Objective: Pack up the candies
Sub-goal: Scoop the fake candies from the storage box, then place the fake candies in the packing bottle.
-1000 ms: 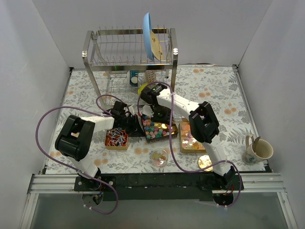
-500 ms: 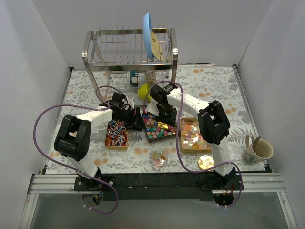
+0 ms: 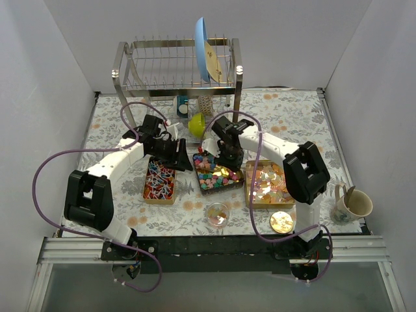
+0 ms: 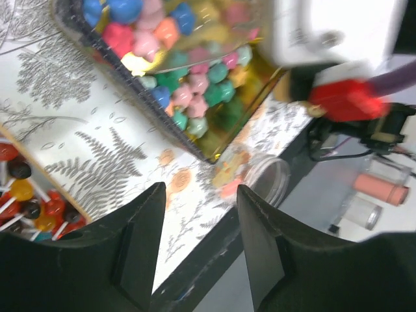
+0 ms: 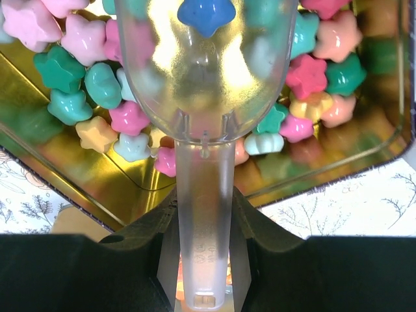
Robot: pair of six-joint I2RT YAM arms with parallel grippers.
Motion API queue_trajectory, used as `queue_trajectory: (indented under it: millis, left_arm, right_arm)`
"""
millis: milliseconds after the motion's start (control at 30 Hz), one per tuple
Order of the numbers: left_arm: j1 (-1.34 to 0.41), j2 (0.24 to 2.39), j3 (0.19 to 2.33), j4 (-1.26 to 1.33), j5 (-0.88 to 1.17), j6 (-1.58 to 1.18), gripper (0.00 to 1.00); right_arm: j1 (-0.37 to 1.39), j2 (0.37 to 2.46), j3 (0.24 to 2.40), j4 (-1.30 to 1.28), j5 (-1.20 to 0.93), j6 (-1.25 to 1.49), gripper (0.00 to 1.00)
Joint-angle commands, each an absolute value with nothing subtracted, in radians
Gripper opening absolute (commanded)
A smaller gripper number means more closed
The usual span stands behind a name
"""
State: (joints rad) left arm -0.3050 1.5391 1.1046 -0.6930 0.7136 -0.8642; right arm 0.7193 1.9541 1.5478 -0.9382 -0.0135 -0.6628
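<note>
Pastel candies (image 3: 214, 174) fill the middle gold tin (image 3: 235, 182). My right gripper (image 3: 226, 158) is shut on the handle of a clear plastic scoop (image 5: 203, 260). The scoop's bowl (image 5: 205, 71) lies over the pastel candies (image 5: 84, 39) with a blue one (image 5: 207, 13) in it. My left gripper (image 3: 177, 158) is open and empty, just left of that tin and above the table; in its wrist view (image 4: 201, 195) nothing is between the jaws. Lollipops (image 3: 158, 182) fill the left tin. Orange-yellow wrapped candies (image 3: 266, 184) fill the right tin.
A small glass jar (image 3: 217, 213) with a few candies stands in front of the middle tin and also shows in the left wrist view (image 4: 263, 179). A round gold lid (image 3: 281, 221) lies front right. A mug (image 3: 351, 205) stands far right. A dish rack (image 3: 177, 71) stands at the back.
The right gripper has kept the scoop over the pastel tin. The left gripper has risen, and both arms' elbows have swung outward.
</note>
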Motion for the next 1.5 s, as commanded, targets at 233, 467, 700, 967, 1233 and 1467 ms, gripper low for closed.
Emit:
queue_trajectory:
  millis: [233, 467, 700, 967, 1233, 1467]
  left_arm:
    - [-0.291, 1.463, 1.086, -0.764, 0.615, -0.747, 0.48]
    - [-0.267, 1.442, 1.109, -0.772, 0.597, -0.729, 0.48]
    - [-0.235, 1.436, 1.1, -0.753, 0.542, -0.75, 0.6]
    - [-0.23, 1.393, 1.085, -0.75, 0.525, -0.735, 0.69]
    - [-0.216, 1.289, 1.074, -0.759, 0.491, -0.732, 0.71]
    - [-0.152, 1.238, 1.016, -0.749, 0.473, -0.73, 0.71]
  right_arm:
    - [0.67, 1.749, 1.326, -0.735, -0.068, -0.696, 0.01]
    - [0.638, 1.623, 1.25, -0.66, -0.103, -0.696, 0.01]
    - [0.64, 1.434, 1.186, -0.716, -0.16, -0.874, 0.01]
    - [0.663, 1.284, 1.2, -0.934, -0.1, -1.043, 0.01]
    - [0.729, 1.172, 1.189, -1.155, -0.016, -1.153, 0.01]
    - [0.915, 1.204, 1.199, -1.206, 0.133, -1.091, 0.01]
